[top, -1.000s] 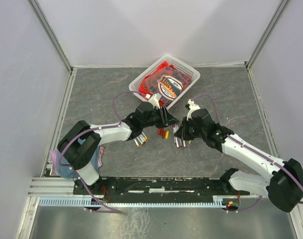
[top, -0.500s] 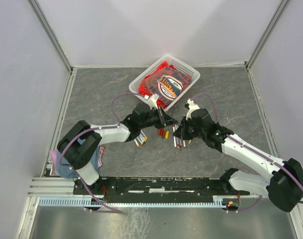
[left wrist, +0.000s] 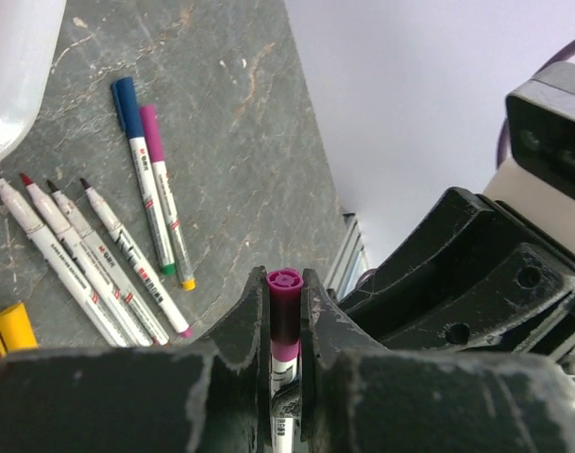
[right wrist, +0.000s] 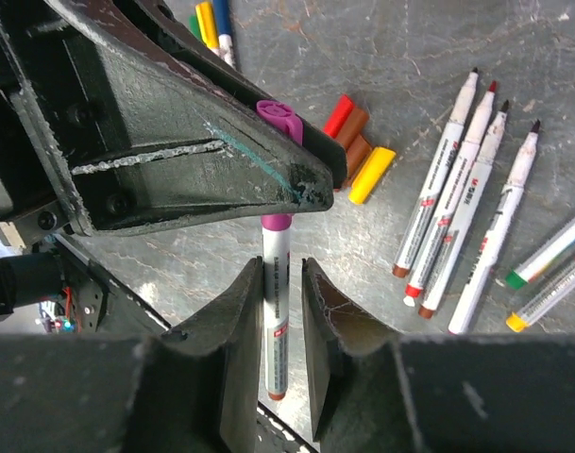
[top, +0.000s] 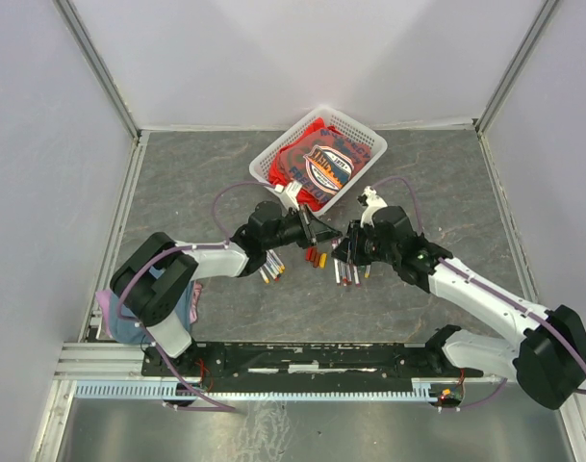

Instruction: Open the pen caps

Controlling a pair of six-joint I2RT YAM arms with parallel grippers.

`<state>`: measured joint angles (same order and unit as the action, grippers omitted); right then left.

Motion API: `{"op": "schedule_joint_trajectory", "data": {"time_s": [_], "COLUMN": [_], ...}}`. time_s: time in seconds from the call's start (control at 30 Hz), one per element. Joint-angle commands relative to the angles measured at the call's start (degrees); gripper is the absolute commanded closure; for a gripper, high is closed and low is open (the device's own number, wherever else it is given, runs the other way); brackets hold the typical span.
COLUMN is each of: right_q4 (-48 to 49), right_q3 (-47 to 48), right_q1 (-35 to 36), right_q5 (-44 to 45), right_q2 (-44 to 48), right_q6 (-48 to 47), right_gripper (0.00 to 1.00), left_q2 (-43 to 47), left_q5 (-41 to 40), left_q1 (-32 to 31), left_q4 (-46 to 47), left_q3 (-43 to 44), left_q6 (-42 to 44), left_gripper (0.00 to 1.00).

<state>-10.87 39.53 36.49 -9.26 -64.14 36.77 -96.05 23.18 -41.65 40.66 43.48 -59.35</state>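
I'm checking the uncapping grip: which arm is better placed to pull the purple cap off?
Left. The left gripper clamps the purple cap itself; the right gripper is still closing around the white barrel, to anchor it.

- The left gripper (top: 323, 234), clamped on the purple cap (left wrist: 284, 283), has barely moved at the fingertips; its wrist now lies farther left and slightly nearer the bases than a second ago
- The right gripper (top: 344, 246) has come up, away from the near edge, so more of the loose pens (top: 347, 276) beneath it show
- The gap between the two grippers has closed: they now meet tip to tip, with the right fingers (right wrist: 240, 311) on either side of the white barrel (right wrist: 276, 321)
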Motion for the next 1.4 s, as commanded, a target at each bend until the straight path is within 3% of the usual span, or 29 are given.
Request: {"op": "schedule_joint_trajectory", "data": {"time_s": [0.0,0.13,0.23,0.33,0.4,0.6,0.77,0.9,1.03,1.2,1.37], "right_q4": [6.13,8.48,9.11,6.02,1.54,-7.81,-10.4,-9.4,-3.13,5.5,9.78], "right_q3": [-0.15,-1.14,-1.58,-1.27,0.34,4.6,4.85,4.16,1.06,-3.94,-6.01], "right_q1": [-1.35,-1.91,-2.06,-2.06,-2.05,0.41,2.0,2.01,1.43,-1.7,-5.6], "right_q5": [-3.02,-5.09,-5.59,-2.3,1.34,14.57,22.0,20.21,10.05,-3.28,-12.16], "right_q2": [-0.62,-1.64,-2.7,-3.31,-5.1,-10.68,-10.67,-9.46,-7.25,-2.92,-0.14], "right_q6": [0.62,1.39,1.4,-0.28,-2.45,-5.77,-6.18,-6.36,-4.39,-2.07,-1.01], "right_gripper": [0.71,0.75,0.98,0.99,0.99,0.99,0.99,0.99,0.99,0.99,0.99], "left_q2": [-1.25,-2.8,-3.73,-3.56,-3.51,-2.9,-3.53,-2.24,0.27,0.8,-0.86], "left_q5": [4.06,4.93,4.78,1.45,-2.99,-29.12,-38.54,-41.38,-40.01,-26.02,-17.39], "left_q1": [0.86,0.87,1.0,1.05,0.91,-3.48,-4.87,-4.87,-2.87,3.56,6.81], "left_q4": [10.35,13.22,15.03,12.92,5.7,-16.75,-20.97,-21.4,-15.46,4.51,15.14], "left_q3": [-0.52,-0.23,0.02,0.96,4.3,16.06,20.14,19.0,13.14,1.23,-4.2], "left_q6": [-6.11,-8.22,-9.86,-9.45,-6.72,3.67,6.03,8.54,9.38,4.75,1.74], "left_gripper": [0.97,0.97,0.97,0.97,0.97,0.97,0.97,0.97,0.97,0.97,0.97]}}
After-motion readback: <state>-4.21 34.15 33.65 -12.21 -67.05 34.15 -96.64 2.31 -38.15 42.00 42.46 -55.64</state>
